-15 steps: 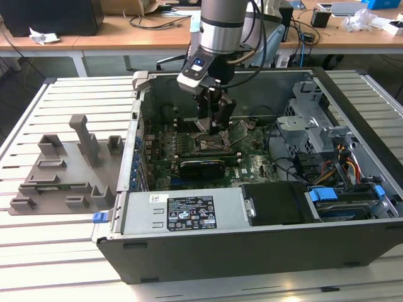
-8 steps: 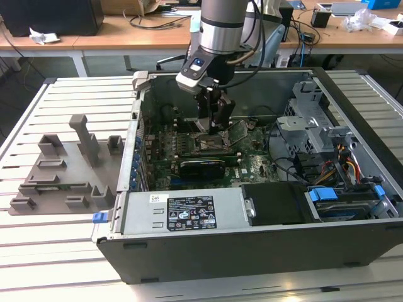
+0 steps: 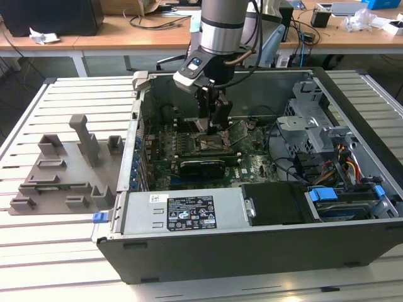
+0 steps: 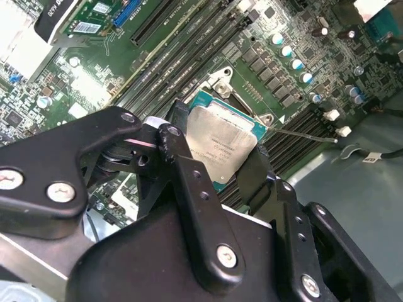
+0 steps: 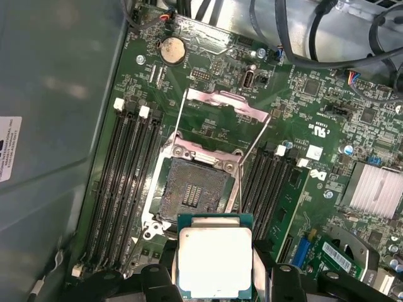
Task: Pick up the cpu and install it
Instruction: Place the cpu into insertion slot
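Gripper (image 4: 217,157) jaws are closed on the cpu (image 5: 215,261), pinching two opposite edges and holding it level over the motherboard (image 5: 302,113), just beside the open socket (image 5: 192,189). The chip looks light, stiff and slick-topped, with a fragile underside, so an edge hold suits it. Beyond the socket, the load plate (image 5: 223,104) is hinged back.

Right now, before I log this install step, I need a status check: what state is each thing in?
cpu: gripped, held clear of the socket, not seated.
gripper: shut on the cpu.
cpu socket: empty, contacts exposed.
socket bracket: swung open.
memory slots: one filled, the others empty.
computer case: open, side off.
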Robot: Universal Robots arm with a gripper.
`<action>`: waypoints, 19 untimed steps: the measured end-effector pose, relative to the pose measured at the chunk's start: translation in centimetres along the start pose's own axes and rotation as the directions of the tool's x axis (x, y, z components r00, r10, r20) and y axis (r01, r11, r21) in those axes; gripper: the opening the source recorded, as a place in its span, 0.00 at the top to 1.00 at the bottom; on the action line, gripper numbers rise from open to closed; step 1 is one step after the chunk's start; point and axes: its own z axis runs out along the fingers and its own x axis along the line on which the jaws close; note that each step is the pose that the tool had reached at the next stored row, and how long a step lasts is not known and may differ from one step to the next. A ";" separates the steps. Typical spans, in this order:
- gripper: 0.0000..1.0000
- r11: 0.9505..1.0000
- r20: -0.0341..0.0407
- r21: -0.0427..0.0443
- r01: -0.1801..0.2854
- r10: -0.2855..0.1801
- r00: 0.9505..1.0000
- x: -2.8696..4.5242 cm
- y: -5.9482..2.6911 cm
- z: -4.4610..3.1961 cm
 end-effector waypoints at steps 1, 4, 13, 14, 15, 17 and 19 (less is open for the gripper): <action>0.45 1.000 0.000 0.000 -0.004 0.004 1.000 0.00 0.00 0.00; 0.45 1.000 -0.003 0.001 -0.023 0.023 1.000 0.00 0.00 0.02; 0.45 0.998 -0.008 0.003 -0.066 0.066 0.998 0.00 0.01 0.05; 0.45 0.997 -0.008 0.004 -0.072 0.072 0.997 0.00 0.01 0.05; 0.45 0.997 -0.009 0.004 -0.077 0.077 0.997 0.00 0.01 0.06; 0.45 0.996 -0.011 0.005 -0.093 0.093 0.996 0.00 0.01 0.06; 0.45 0.994 -0.012 0.006 -0.107 0.107 0.994 0.00 0.01 0.07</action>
